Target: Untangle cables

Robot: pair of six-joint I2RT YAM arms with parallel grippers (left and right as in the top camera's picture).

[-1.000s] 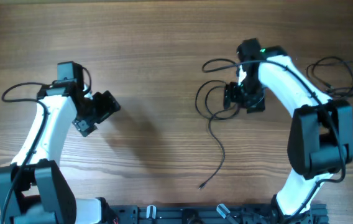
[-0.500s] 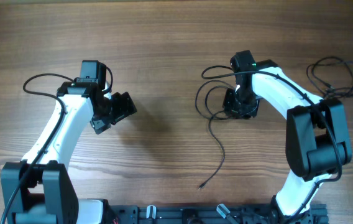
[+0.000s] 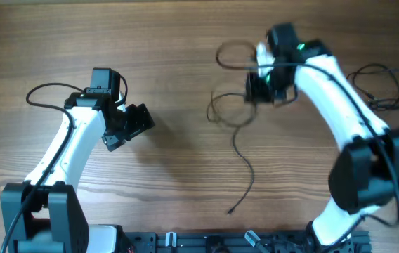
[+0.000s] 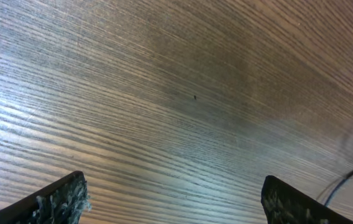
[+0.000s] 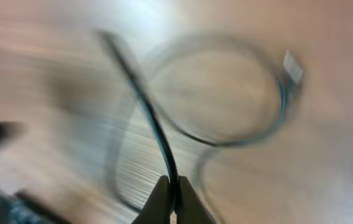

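In the overhead view the right gripper (image 3: 258, 88) is seen at about 1 o'clock on the counter (image 3: 171, 42). A thin black cable (image 3: 249, 179) is held in it. The right wrist view is much blurred, but the jaws are seen pressed together on this cable, which goes up from them toward 11 o'clock.

One loop of the cable is seen close to the gripper in the overhead view, at 8 o'clock from it; it is smeared. From the loop a free tail runs toward 6 o'clock, and its tip (image 3: 230, 209) lies on the wood. In the right wrist view a round loop is shown beyond the jaws, with a pale plug (image 5: 293, 65) at its 2 o'clock side.

More cables (image 3: 375, 68) are lying loosely at 3 o'clock, near the counter edge, apart from the held one.

The left gripper (image 3: 132, 126) is placed at 9 o'clock, well apart from all cables. Its jaws are apart: in the left wrist view the two fingertips (image 4: 58, 200) are seen in the lower corners, with only bare wood between them.
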